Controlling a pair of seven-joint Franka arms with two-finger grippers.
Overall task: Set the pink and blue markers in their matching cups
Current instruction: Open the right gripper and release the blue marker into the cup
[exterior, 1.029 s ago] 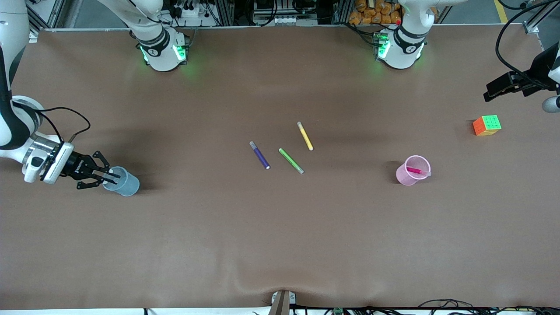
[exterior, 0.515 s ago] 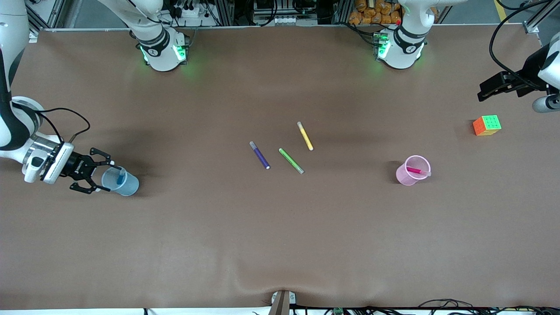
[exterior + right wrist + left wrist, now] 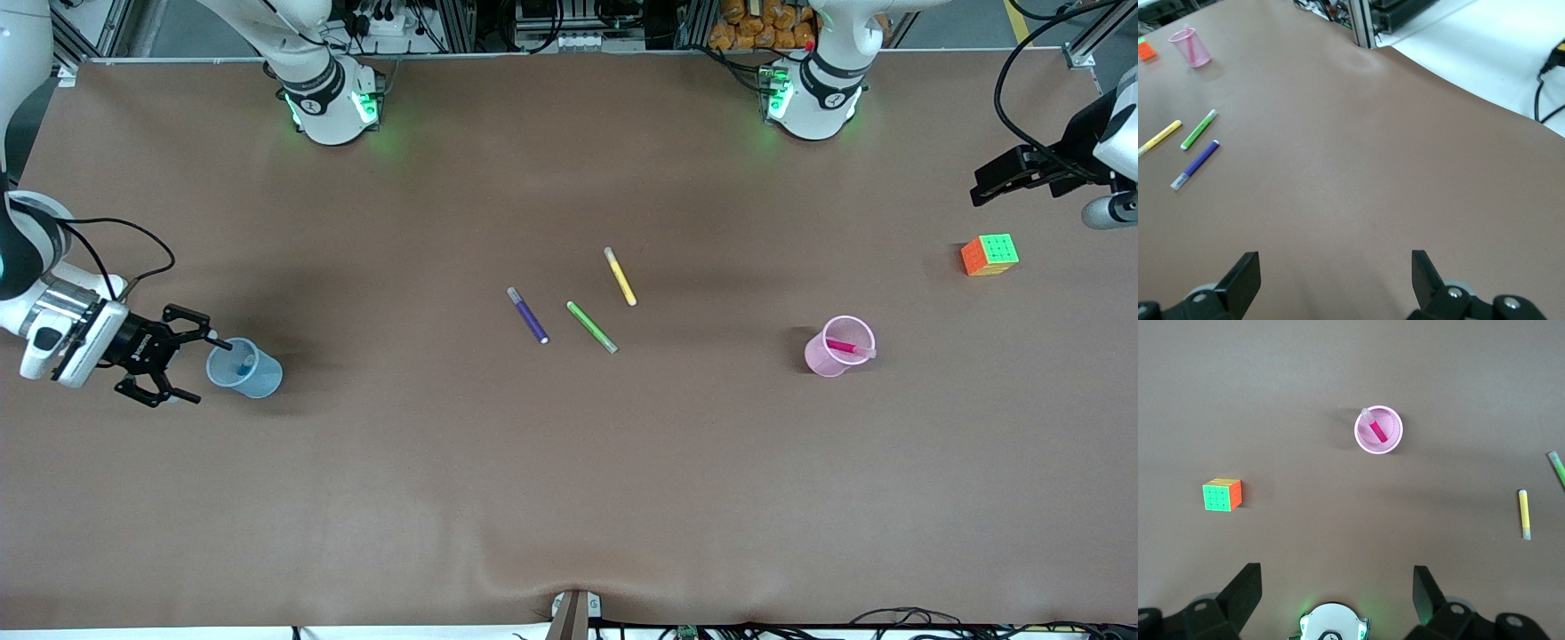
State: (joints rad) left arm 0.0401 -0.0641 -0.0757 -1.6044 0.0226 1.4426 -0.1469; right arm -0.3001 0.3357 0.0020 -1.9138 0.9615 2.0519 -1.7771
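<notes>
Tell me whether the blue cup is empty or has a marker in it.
Not empty. The blue cup stands upright with the blue marker inside it, seen through its round rim; the open right gripper sits beside it.

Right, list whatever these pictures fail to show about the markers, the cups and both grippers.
- Front view: bright blue marker inside the pale blue translucent cup shows only as a blurred patch.
- Right wrist view: that cup is out of frame.
- Front view: left gripper is cut by the picture's edge; fingers unclear.
- Right gripper is open beside the cup.

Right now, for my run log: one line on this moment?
blue marker in blue cup | pink marker in pink cup | right end effector open | left end effector open
</notes>
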